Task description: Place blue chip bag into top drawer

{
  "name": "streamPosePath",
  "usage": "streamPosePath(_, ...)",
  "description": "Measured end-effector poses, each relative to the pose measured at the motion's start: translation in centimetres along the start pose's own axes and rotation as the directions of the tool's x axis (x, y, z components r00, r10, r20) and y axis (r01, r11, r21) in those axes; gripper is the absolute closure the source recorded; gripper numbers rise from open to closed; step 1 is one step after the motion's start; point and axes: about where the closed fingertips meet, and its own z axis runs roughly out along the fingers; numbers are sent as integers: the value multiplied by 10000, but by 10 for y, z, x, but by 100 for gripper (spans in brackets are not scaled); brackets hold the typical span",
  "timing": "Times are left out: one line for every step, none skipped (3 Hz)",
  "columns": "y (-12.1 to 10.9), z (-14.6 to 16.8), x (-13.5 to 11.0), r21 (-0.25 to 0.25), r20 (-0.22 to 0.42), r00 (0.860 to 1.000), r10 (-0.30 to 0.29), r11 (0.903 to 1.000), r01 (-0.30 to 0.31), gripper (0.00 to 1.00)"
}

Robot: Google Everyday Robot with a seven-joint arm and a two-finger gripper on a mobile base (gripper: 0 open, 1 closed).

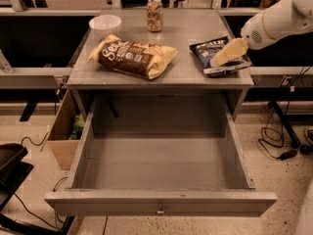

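Note:
The blue chip bag [202, 50] lies on the grey table [181, 31] at its right front corner. My gripper [228, 52], cream-coloured on a white arm reaching in from the upper right, is right over the bag and covers its right half. The top drawer [161, 202] is pulled fully open below the table. Its grey box is empty and a small metal knob [160, 211] shows on the front panel.
A larger brown-and-yellow chip bag [132, 57] lies at the table's left centre. A white bowl [105, 22] and a can [155, 14] stand at the back. A cardboard box [63, 131] sits left of the drawer. Cables [276, 148] lie on the floor at right.

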Motion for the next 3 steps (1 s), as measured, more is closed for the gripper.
streamPosePath(-10, 35, 6, -116, 59, 9997, 224, 9997, -223, 0)
streamPosePath(-18, 58, 14, -205, 153, 9982, 583, 9981, -580, 16)
streamPosePath(-19, 63, 16, -236, 158, 9978, 643, 9977, -640, 41)
